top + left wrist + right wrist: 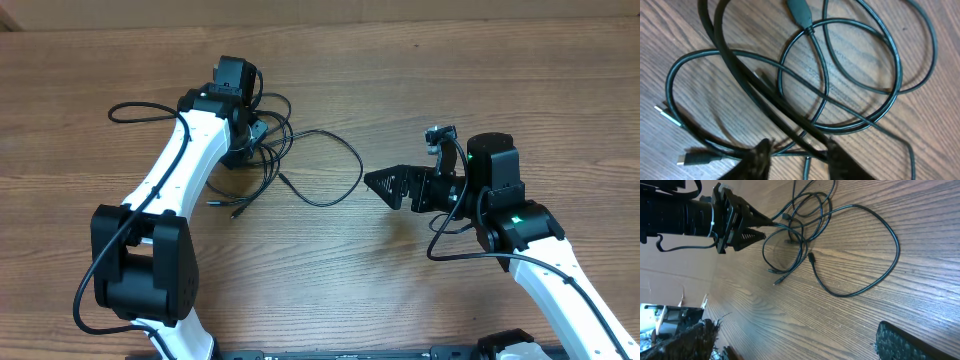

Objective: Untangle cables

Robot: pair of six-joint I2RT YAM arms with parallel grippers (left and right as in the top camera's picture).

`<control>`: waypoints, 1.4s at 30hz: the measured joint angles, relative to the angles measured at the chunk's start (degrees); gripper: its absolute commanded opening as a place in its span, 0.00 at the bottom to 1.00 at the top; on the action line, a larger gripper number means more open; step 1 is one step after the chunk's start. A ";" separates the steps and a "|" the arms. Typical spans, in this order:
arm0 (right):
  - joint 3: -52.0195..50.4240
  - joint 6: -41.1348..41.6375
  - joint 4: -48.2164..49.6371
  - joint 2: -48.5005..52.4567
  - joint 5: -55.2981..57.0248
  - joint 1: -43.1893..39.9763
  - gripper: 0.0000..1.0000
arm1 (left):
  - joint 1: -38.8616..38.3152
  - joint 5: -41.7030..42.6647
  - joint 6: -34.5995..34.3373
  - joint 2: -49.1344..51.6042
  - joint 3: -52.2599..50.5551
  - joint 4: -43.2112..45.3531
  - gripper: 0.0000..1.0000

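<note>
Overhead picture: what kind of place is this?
Probably a robot lab: a left arm and a right arm work over a wooden table with tangled cables.

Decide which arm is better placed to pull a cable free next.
Left, probably. The left gripper is raised over the cables, its fingers either side of several strands. The right gripper stands open over bare table, apart from the tangle.
</note>
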 measured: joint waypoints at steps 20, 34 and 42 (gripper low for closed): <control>0.00 0.00 -1.11 0.00 0.00 0.00 1.00 | 0.00 -1.16 -0.22 0.00 0.00 -0.79 0.42; 0.00 0.00 -1.31 0.00 0.15 0.00 1.00 | 0.00 -1.99 -0.15 0.09 0.00 0.85 0.38; 0.00 0.02 -1.29 0.00 0.42 0.00 1.00 | 0.00 -2.19 -0.22 2.49 0.00 2.25 0.17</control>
